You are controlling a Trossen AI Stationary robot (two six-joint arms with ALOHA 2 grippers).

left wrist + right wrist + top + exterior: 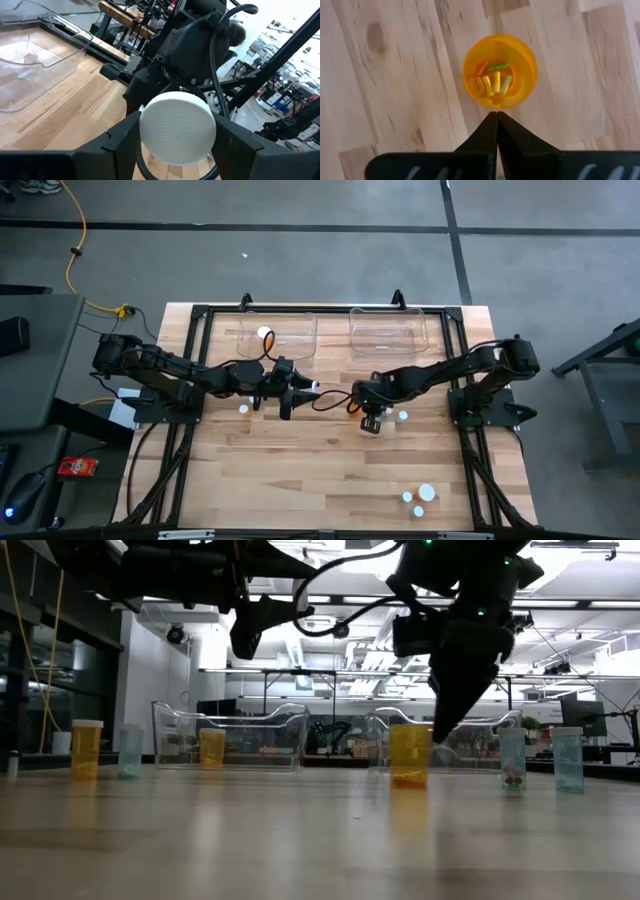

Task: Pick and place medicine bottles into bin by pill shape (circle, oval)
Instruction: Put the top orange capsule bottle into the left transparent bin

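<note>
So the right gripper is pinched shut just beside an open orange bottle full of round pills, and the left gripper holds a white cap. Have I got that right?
Nearly. The pills are not round: the right wrist view shows elongated, capsule-like pills inside the open orange bottle. The rest holds: the right gripper is pinched shut just beside that bottle, and the left gripper holds a white cap.

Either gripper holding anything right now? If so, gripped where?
Left gripper holds a white cap, fingers on opposite sides of its rim. Right gripper is shut and empty, poised beside an open orange bottle.
</note>
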